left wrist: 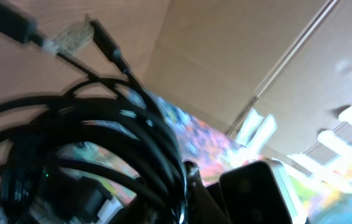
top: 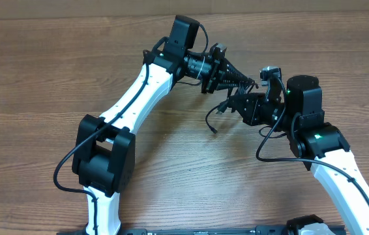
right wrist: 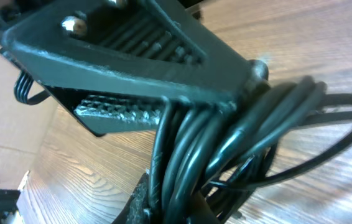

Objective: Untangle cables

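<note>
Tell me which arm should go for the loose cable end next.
Left, probably. The right gripper is shut on the bundle, so it can anchor. The loose end hangs just below the left gripper, whose own grip I cannot make out.

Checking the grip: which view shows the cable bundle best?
Right wrist: the cable bundle fills the frame, strands pinched in the right claw. Left wrist shows blurred loops and plugs; overhead, a small dark tangle.
</note>
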Controlling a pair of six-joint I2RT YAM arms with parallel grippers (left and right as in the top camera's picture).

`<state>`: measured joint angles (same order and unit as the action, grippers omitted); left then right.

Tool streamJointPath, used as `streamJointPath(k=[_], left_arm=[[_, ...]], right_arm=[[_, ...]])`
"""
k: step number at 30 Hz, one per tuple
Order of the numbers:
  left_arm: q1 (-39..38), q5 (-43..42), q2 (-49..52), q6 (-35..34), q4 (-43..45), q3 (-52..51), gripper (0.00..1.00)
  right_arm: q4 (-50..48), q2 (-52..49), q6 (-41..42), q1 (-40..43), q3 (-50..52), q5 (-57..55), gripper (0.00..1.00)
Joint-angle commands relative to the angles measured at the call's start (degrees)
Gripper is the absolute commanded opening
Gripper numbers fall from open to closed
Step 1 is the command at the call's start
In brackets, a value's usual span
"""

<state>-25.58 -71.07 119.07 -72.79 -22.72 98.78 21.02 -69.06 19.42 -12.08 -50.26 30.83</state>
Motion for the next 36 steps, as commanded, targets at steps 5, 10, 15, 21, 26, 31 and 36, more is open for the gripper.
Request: streamJointPath(k=[5,10,15,21,26,31,36], left_arm=[[4.09,6.54,-1.11,28.28,-1.86,1.25,0.43],[8.48,9.97,-1.11,40.44,-11.02,1.25,0.41],[11.37,15.1,-1.11,50.36,-23.71,1.25,0.35],[10.1,10.97,-1.11,65.09,-33.51,1.25,0.35],[7.78,11.08,-1.11,75.63,-40.65,1.22,0.38],[7.61,11.21,-1.11,79.93,-43.98,1.25,0.56],[8.94,11.78,-1.11,84.54,-44.98,1.25,0.7]], right_arm=[[2.05,-0.02,0.31,0.15,-1.51,-0.15,0.04],[1.62,-0.02,0.31,0.15,-1.51,0.42,0.04],[-2.84,-0.02,0.09,0.13,-1.51,6.97,0.04],[-6.01,-0.02,0.09,0.13,-1.51,7.82,0.04],[-6.08,-0.02,0.09,0.15,-1.51,7.19,0.04],[-4.68,-0.02,0.37,0.13,-1.51,0.96,0.04],[-3.91,-0.04,2.27,0.15,-1.51,-3.45,0.04]])
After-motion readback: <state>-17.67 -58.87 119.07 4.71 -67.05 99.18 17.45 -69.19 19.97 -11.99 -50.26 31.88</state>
